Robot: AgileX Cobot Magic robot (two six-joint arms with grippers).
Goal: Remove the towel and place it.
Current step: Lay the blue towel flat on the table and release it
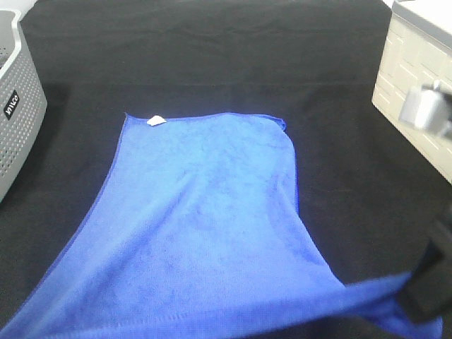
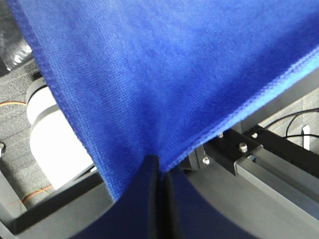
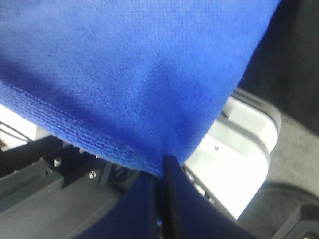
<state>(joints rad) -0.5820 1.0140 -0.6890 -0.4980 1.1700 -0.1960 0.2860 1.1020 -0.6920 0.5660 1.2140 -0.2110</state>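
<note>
Far L: grey perforated basket [image 1: 18, 106] w/ a dark label sits at the edge of the black-clothed worktop [image 1: 212, 49], apart from the towel [image 1: 205, 233].

L fingers [image 2: 154, 179]: fully closed, pinching the towel's stitched hem. Cloth fans out taut from the pinch pt. Behind it in the L wrist view: a white cylinder [image 2: 55, 139] and black frame bars [image 2: 279, 149]. L fingers are out of frame in the high view. The towel's near-L corner runs off the bottom edge there.

Centre: towel is royal blue, spread over the mid worktop. Far end lies flat on the black cloth w/ a small white tag [image 1: 155, 121] at the far-L corner. Far-R corner is slightly rolled over. Near edge looks lifted off the worktop, stretched as a band along the bottom of the high view toward the R side.

R fingers [image 3: 169, 172]: also fully closed, nipping the hem close to a towel corner. Cloth pulls tight from that pt too. In the high view the R arm [image 1: 432, 279] is a dark shape at lower R, and the towel's near edge ends at it.

Far R: cream box [image 1: 413, 70] w/ brick-pattern side & grey top. A blurred grey object [image 1: 427, 107] shows in front of it – can't tell what it is.
</note>
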